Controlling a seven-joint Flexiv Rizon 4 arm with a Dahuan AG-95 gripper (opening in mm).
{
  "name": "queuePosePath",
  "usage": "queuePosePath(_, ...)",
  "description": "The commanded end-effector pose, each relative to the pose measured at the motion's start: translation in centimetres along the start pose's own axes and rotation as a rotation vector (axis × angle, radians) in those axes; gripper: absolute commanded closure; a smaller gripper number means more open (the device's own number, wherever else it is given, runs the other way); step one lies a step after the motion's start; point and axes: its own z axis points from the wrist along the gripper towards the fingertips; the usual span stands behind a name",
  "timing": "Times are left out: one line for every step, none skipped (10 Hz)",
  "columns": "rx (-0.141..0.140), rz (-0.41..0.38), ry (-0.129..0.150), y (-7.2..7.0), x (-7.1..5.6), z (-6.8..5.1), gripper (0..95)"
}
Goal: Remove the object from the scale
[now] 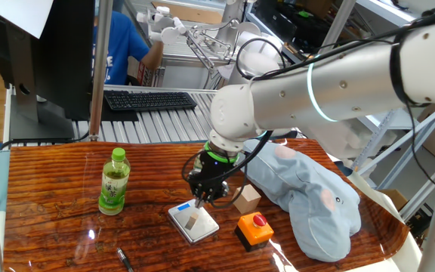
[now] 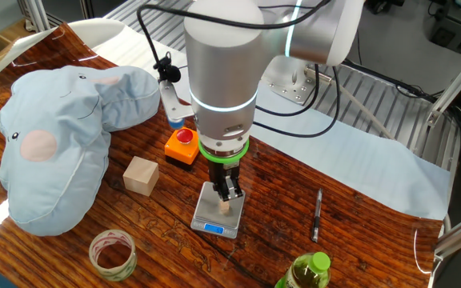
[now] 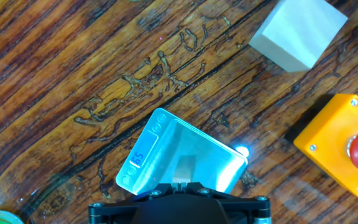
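The scale (image 1: 195, 224) is a flat silver-grey plate with a light-blue display strip, lying on the wooden table. It also shows in the other fixed view (image 2: 213, 218) and in the hand view (image 3: 166, 149), where the display is lit. The object (image 1: 192, 222) is a tiny tan block resting on the plate, also seen in the other fixed view (image 2: 225, 207) and in the hand view (image 3: 184, 169). My gripper (image 1: 201, 201) (image 2: 228, 197) (image 3: 180, 185) hangs straight above the block, its jaws a narrow gap apart and holding nothing.
A larger tan cube (image 1: 246, 199) (image 2: 141, 176) and an orange box with a red button (image 1: 254, 228) (image 2: 182, 145) stand beside the scale. A blue plush toy (image 2: 54, 144), a green bottle (image 1: 114, 181), a tape roll (image 2: 112, 252) and a pen (image 2: 317, 214) lie around.
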Motion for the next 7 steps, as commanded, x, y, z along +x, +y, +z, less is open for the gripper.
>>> queuePosePath(0.000,-0.005,-0.008,-0.17,0.09,-0.08,95.0)
queuePosePath(0.003,-0.007,-0.011,-0.17,0.06,-0.07,95.0)
queuePosePath(0.005,-0.005,-0.013,-0.18,0.01,-0.03,95.0)
queuePosePath(0.009,-0.002,-0.016,-0.17,-0.02,0.06,95.0)
queuePosePath(0.009,0.009,-0.016,-0.14,0.00,0.28,95.0)
queuePosePath(0.010,0.019,-0.021,-0.10,0.03,0.62,95.0)
queuePosePath(0.008,0.023,-0.022,-0.09,0.08,0.88,95.0)
